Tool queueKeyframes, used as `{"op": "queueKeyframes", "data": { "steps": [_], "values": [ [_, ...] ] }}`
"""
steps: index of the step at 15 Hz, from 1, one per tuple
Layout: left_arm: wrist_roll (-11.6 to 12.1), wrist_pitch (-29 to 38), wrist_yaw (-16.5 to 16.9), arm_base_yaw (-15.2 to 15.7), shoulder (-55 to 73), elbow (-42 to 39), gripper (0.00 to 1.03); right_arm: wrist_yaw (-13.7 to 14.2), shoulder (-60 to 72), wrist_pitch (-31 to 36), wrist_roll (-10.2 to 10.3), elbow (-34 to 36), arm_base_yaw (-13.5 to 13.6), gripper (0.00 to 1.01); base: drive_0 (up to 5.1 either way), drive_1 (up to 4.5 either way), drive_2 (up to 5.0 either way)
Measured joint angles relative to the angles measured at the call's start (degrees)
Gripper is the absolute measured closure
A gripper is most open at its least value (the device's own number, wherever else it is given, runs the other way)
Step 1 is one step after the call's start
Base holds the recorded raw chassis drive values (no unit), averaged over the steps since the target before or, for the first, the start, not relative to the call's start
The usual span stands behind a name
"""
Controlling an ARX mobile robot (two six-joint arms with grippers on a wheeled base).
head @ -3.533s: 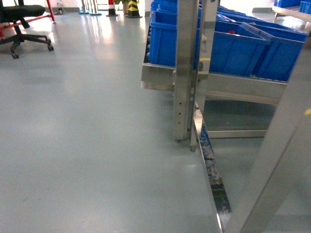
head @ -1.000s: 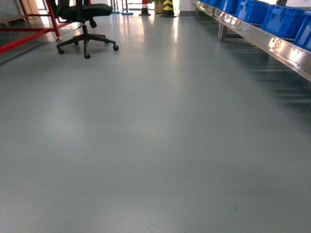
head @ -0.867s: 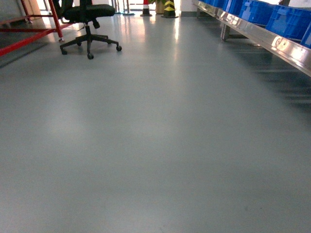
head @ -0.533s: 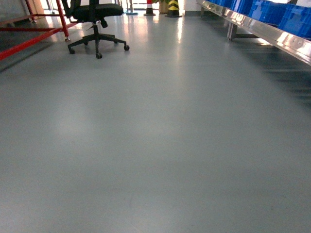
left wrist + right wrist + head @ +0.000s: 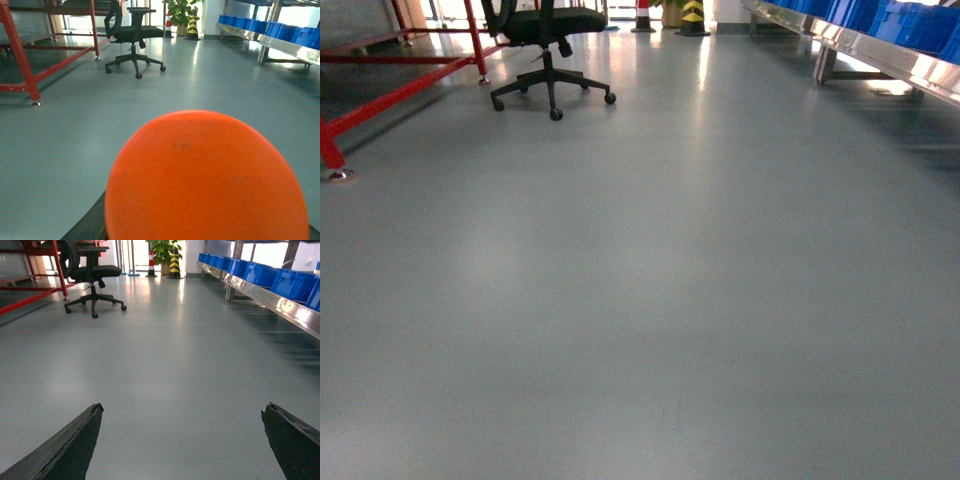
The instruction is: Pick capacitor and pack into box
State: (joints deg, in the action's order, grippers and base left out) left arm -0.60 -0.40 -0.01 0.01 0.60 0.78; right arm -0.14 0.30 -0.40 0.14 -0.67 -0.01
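Head view shows a wide stretch of glossy grey floor (image 5: 650,300) with light reflecting off it toward the far end. A black office chair (image 5: 550,40) on a five-wheel base stands near the far left of the floor, just beside a red metal frame (image 5: 390,85) whose foot rests on the floor at the left edge. Along the right edge runs a steel rack (image 5: 880,55) carrying blue bins (image 5: 920,20), and a yellow-and-black striped post (image 5: 693,15) and a red-and-white cone (image 5: 642,14) stand at the far end. Neither arm appears in this view. The left wrist view is largely filled by a round orange capacitor (image 5: 205,180) held close to the lens at the bottom; the left gripper grips it, its jaws closed on it. In the right wrist view the right gripper (image 5: 185,440) has its two dark fingertips (image 5: 75,440) spread wide at the lower corners, with only bare floor between them. A potted plant (image 5: 161,250) stands at the far end there. The box does not appear in any view.
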Motion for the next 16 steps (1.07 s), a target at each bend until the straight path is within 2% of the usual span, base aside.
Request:
{"op": "queueKeyframes", "data": {
  "steps": [16],
  "values": [
    [0.0, 0.02, 0.02, 0.0, 0.0, 0.0, 0.59, 0.15, -0.02, 0.02, 0.0, 0.0, 0.0, 0.03, -4.9, 2.51, 2.5]
  ]
}}
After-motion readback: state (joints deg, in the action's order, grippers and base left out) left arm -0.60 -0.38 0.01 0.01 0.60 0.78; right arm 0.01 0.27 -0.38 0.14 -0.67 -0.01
